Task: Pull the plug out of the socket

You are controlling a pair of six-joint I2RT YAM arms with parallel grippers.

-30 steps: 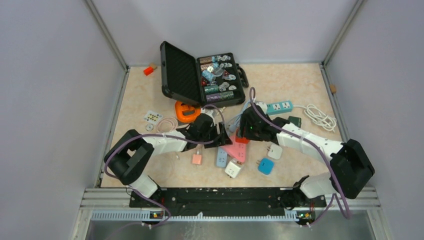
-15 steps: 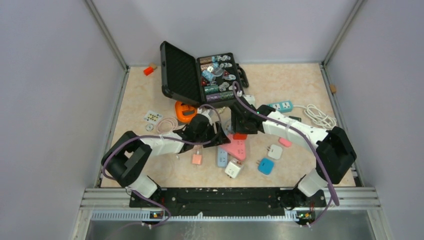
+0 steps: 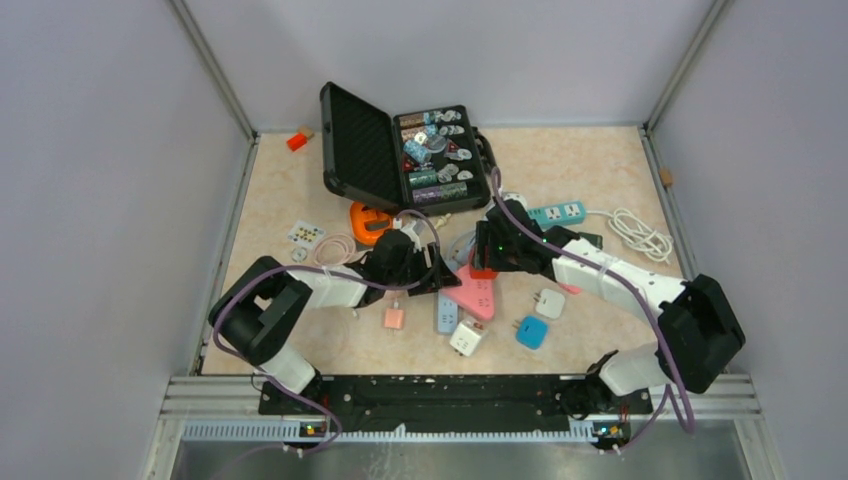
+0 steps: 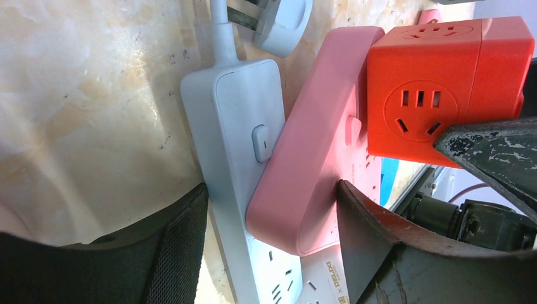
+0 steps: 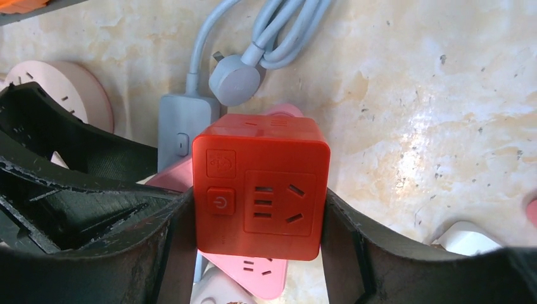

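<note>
A red cube plug sits against the face of a pink socket block, which lies over a white power strip. My left gripper is shut on the pink socket block together with the white strip, one finger on each side. My right gripper is shut on the red cube, fingers on its two sides. The red cube also shows in the left wrist view. Whether its pins are still in the pink block is hidden.
An open black case of small parts stands behind. An orange object, a teal power strip and a coiled white cable lie around. Small adapters lie in front. A grey round plug lies by the strip.
My right arm swung left and toward the back, then came back to the right. The red cube stays in its grip at the pink block. My left arm has barely moved.
</note>
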